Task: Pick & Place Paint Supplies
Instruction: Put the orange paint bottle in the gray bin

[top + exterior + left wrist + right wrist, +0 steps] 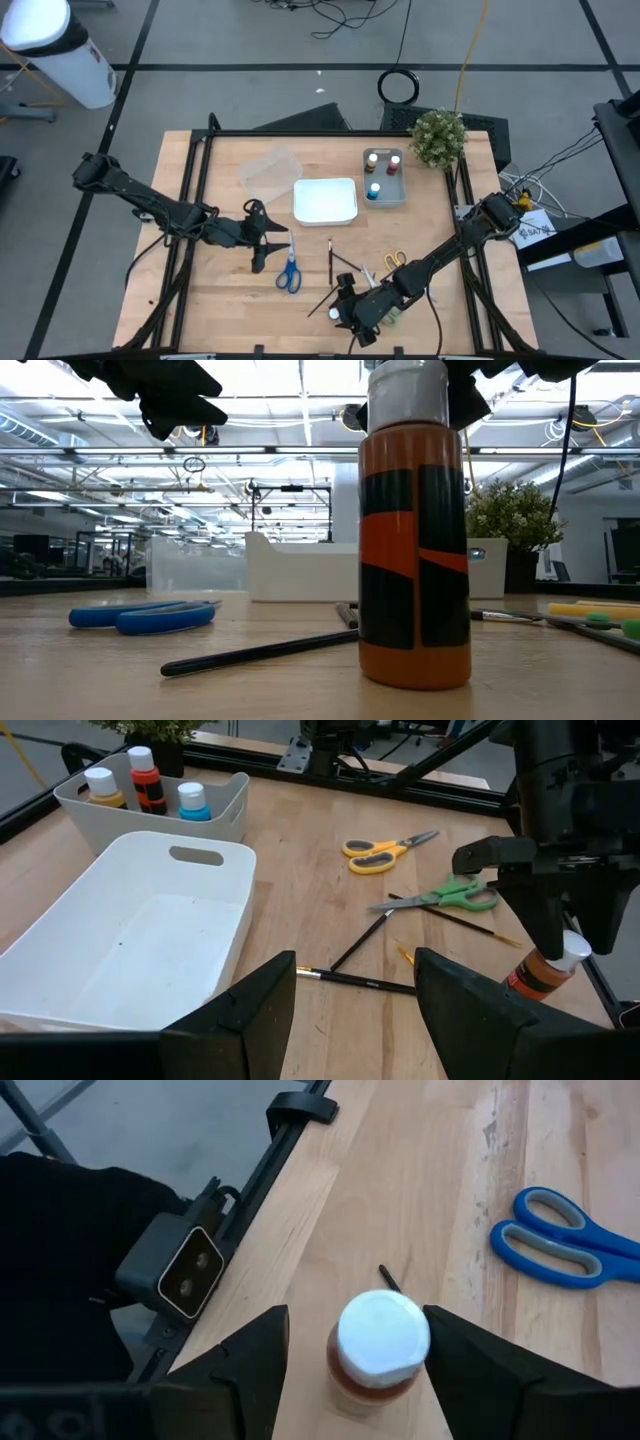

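table (230, 290): pale smooth wood | tray (325, 201): matt white plastic | paint bottle (415, 550): glossy plastic

Orange-and-black paint bottle (415, 550) (white cap).

A white tray (325, 200) lies mid-table between a clear tray (269, 170) and a potted plant (438, 137).

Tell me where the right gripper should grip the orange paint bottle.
Grip the orange paint bottle from above, on the body just under its white cap. It stands upright, and the open right gripper already straddles it, one finger on each side.
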